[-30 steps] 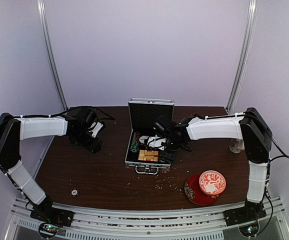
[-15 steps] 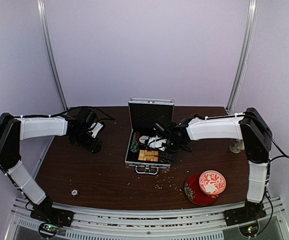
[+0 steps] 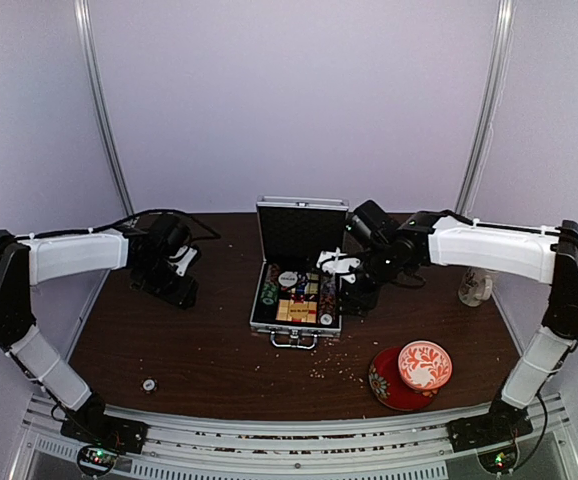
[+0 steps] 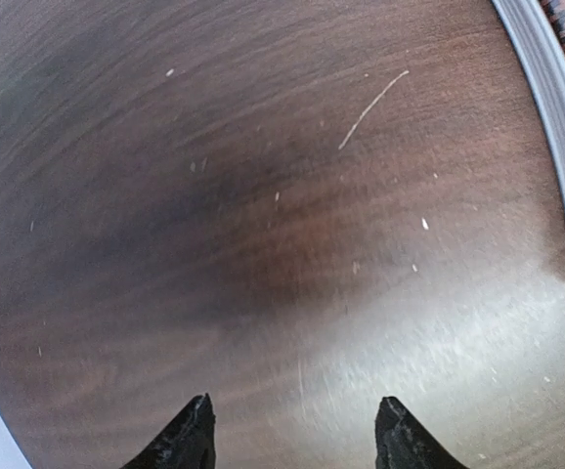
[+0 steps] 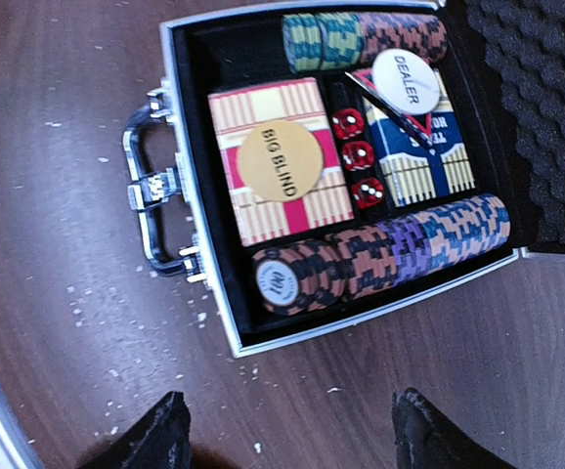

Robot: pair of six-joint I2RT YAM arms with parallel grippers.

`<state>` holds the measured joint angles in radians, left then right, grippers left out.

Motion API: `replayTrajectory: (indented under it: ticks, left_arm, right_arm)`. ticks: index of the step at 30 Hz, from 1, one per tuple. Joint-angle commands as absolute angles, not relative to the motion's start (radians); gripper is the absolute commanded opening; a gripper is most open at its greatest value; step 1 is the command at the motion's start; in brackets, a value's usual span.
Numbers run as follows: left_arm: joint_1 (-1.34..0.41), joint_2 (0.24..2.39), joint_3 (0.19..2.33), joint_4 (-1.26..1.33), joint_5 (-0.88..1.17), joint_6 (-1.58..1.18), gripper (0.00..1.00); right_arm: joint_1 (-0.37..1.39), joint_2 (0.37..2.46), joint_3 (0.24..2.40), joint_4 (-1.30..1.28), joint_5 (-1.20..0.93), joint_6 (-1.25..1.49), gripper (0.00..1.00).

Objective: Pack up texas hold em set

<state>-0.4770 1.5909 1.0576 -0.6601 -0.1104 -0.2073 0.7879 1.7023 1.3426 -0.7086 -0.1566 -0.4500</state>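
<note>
- The top view blurs the open aluminium briefcase [image 3: 295,329] at table centre. The right wrist view shows ridged chip rows [image 5: 400,244], three red dice [image 5: 358,156] and a "BIG BLIND" disc [image 5: 280,162].
- The egg-crate foam lid [image 5: 546,98] is cut off at 2 o'clock.
- The right gripper [image 5: 292,440], at the case's 3 o'clock, is spread and empty.
- The left gripper [image 4: 297,435], at 9 o'clock, is released over the streaky wooden table [image 4: 214,195].
</note>
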Motion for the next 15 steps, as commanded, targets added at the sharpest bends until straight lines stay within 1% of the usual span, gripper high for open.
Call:
replayTrajectory:
  ticks: [1, 5, 9, 15]
  left_arm:
    - [-0.504, 1.479, 0.994, -0.817, -0.083, -0.365, 0.58]
    - [-0.518, 1.382, 0.89, -0.906, -0.084, -0.496, 0.6]
    - [-0.518, 1.28, 0.791, -0.926, -0.038, -0.621, 0.66]
    - [-0.517, 1.234, 0.705, -0.926, -0.02, -0.731, 0.67]
  right_arm:
    - [0.771, 1.597, 1.241, -0.694, -0.417, -0.502, 0.72]
    - [0.766, 1.553, 1.155, -0.628, -0.464, -0.504, 0.72]
    - [0.762, 1.527, 1.116, -0.602, -0.453, -0.509, 0.72]
    - [0.761, 1.507, 1.086, -0.601, -0.493, -0.525, 0.72]
